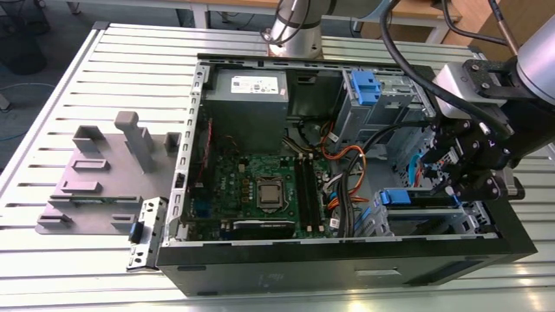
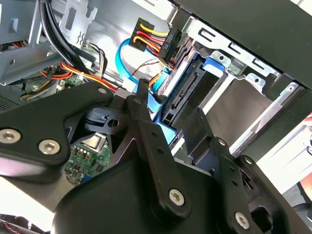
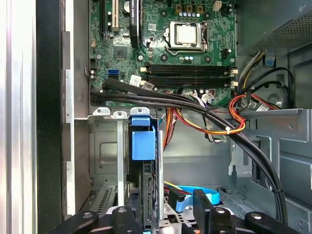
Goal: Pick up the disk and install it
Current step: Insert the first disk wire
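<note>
One black robot gripper hangs over the open desktop computer case on your slatted metal table, at the exterior view's right. The flat silver hard drive in its blue plastic bracket stands on edge in a metal bay of the case, its blue tab showing above the bay. In the first wrist view you see the two black fingers either side of the drive's end — whether they pinch it, you cannot tell. The second wrist view puts the drive's connector edge just beside a finger. Beyond lie the green motherboard, the grey power-supply box and a taller blue-latched drive cage — with a grey parts fixture outside the case.
</note>
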Motion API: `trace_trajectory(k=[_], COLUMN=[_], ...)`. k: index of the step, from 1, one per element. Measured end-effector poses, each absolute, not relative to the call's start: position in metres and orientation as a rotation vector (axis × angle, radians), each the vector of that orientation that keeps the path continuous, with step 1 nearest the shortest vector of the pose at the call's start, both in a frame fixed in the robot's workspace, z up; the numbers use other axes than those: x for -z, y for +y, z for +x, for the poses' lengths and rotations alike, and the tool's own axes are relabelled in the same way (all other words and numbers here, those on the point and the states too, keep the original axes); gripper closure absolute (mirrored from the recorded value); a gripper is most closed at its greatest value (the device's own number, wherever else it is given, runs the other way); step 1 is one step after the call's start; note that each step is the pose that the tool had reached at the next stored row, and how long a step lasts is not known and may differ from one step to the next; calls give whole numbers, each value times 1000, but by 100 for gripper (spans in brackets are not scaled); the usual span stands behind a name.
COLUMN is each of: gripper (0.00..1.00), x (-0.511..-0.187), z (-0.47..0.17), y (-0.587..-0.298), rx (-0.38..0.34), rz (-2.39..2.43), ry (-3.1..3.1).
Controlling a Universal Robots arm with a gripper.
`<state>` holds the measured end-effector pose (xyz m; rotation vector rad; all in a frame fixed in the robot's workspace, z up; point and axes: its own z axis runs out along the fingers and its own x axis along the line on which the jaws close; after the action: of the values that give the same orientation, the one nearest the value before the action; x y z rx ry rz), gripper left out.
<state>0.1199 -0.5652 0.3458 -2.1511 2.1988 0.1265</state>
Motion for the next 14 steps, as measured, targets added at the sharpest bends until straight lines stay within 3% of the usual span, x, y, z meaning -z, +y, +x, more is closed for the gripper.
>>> trace_trajectory(k=[2, 5, 8, 10, 14], gripper=[46, 64, 70, 82, 84], x=[-346, -346, -346, -346, -346], z=[120, 120, 120, 120, 120], y=[-565, -565, -565, -565, -565], rx=[-126, -126, -126, -126, -126], rz=[-2151, -2151, -2151, -2151, -2151], ry=[2199, 2199, 2199, 2199, 2199])
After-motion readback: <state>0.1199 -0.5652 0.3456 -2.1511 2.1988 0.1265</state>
